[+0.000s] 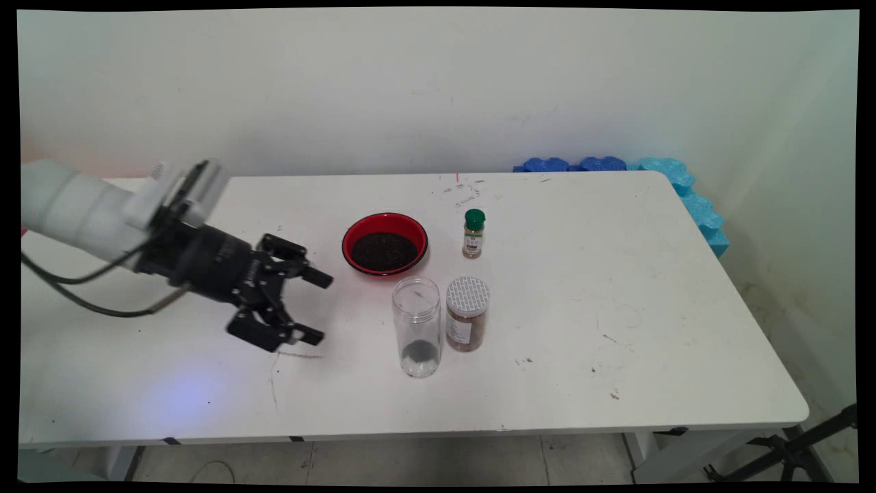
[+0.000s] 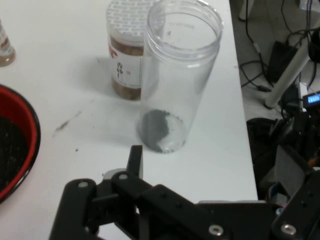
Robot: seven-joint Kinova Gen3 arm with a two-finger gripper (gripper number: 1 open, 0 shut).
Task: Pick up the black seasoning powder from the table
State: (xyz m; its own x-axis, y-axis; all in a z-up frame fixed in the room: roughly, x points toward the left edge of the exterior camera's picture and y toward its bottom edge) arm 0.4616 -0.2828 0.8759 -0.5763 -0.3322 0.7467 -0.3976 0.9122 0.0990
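My gripper [image 1: 318, 307] hovers low over the left half of the white table [image 1: 616, 308], open and holding nothing, pointing right. Nearest to it is a clear lidless jar [image 1: 417, 326] [image 2: 175, 80] standing upright with a dark smear at its bottom, a short gap to the gripper's right. Right beside the jar stands a spice jar [image 1: 467, 313] [image 2: 127, 55] with a pale lid and brown contents. A red bowl [image 1: 384, 244] [image 2: 15, 145] of dark grains sits farther back. A small green-capped bottle [image 1: 473, 233] stands to the bowl's right. Two fingers show in the hand view.
Blue foam blocks [image 1: 677, 179] line the table's back right corner and right side. A black tripod leg [image 1: 794, 448] stands on the floor at lower right. Beyond the table's edge, the hand view shows cables and equipment [image 2: 285, 75].
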